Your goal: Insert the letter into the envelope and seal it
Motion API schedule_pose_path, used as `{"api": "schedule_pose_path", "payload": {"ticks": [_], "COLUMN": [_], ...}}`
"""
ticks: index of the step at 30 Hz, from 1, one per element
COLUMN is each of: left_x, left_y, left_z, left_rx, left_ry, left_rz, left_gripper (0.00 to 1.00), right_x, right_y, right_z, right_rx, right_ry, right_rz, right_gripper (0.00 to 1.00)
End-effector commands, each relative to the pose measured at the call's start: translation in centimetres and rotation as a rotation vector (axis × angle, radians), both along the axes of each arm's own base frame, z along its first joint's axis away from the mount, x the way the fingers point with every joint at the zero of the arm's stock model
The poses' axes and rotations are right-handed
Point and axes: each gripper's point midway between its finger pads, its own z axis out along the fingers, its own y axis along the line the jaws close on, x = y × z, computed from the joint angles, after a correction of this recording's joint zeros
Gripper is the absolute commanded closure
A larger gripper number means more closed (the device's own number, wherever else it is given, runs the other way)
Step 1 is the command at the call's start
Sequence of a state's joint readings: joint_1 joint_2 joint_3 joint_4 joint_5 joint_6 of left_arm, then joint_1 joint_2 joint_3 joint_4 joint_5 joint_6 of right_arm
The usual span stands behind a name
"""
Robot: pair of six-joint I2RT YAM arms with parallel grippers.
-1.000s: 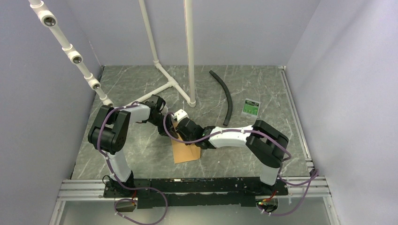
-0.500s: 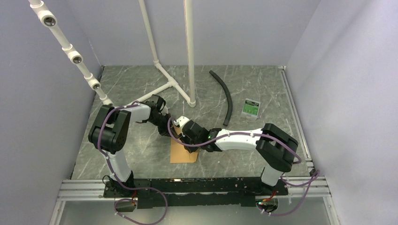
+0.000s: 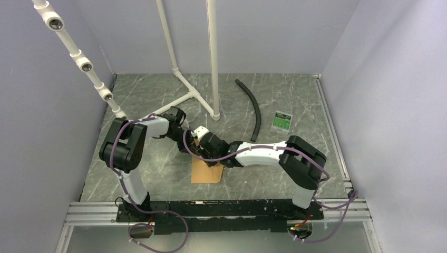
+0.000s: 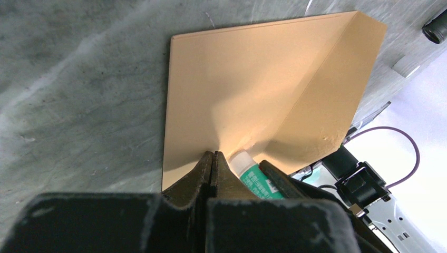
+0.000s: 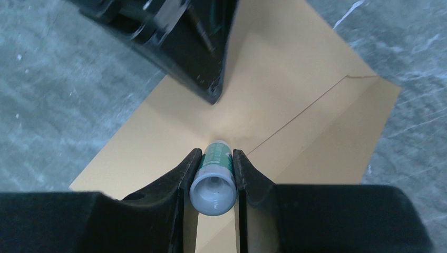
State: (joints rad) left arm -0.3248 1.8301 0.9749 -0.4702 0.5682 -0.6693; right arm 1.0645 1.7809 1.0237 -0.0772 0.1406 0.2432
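The orange-brown envelope [image 3: 206,173] lies flat on the table, one fold raised at its side in the left wrist view [image 4: 253,89]. My left gripper [image 3: 193,143] is shut, and its tip [image 4: 212,154] presses down on the envelope. My right gripper [image 3: 204,152] is shut on a green and white glue stick [image 5: 213,179], whose tip touches the envelope [image 5: 295,79] right beside the left fingertips [image 5: 211,95]. The stick also shows in the left wrist view [image 4: 254,175]. The peach-pink letter is not in view.
A white pipe frame [image 3: 213,58] stands at the back middle. A black foam tube [image 3: 256,113] and a small green packet [image 3: 282,120] lie at the back right. Grey walls close in the table on three sides.
My right gripper slid the glue stick toward the near side of the envelope, then back up beside the left gripper. The envelope turned slightly and now lies square.
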Motion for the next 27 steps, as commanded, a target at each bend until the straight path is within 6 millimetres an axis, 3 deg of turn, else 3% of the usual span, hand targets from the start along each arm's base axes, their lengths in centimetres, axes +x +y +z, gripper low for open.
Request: {"api": "schedule_pose_path", "payload": {"ticks": [1,5,10,19,22,27], "left_x": [-1.5,-1.5,-1.6,-1.4,-1.4,-1.5], "left_y": [2.6,2.5,2.4,2.0,1.9,2.1], "left_z": [-5.2,-5.3,-5.6,-5.5,-5.5,-5.4], "left_rx": [0.194,0.188,0.183,0.16,0.155,0.166], "left_ry": [0.025,0.027,0.035,0.033,0.037,0.035], "left_rz": [-0.016,-0.014,-0.011,0.002,0.007,-0.001], "left_gripper": [0.98,0.97,0.98,0.98,0.98,0.98], "right_x": [1.9,1.3,-2.1,-5.6,-5.7,-3.3], "right_y": [-2.7,-2.5,-1.3,-2.3,-2.4,-2.7], "right_z": [-2.3,-1.2,-1.2,-1.5,-2.2,-3.4], "right_rx": [-0.119,-0.095,-0.072,-0.074,-0.079,-0.136], "right_ry": [-0.025,-0.012,0.026,0.112,0.123,0.083], "right_rz": [-0.078,-0.056,0.089,0.161,0.157,0.073], "right_gripper": [1.0,1.0,1.0,1.0,1.0,1.0]}}
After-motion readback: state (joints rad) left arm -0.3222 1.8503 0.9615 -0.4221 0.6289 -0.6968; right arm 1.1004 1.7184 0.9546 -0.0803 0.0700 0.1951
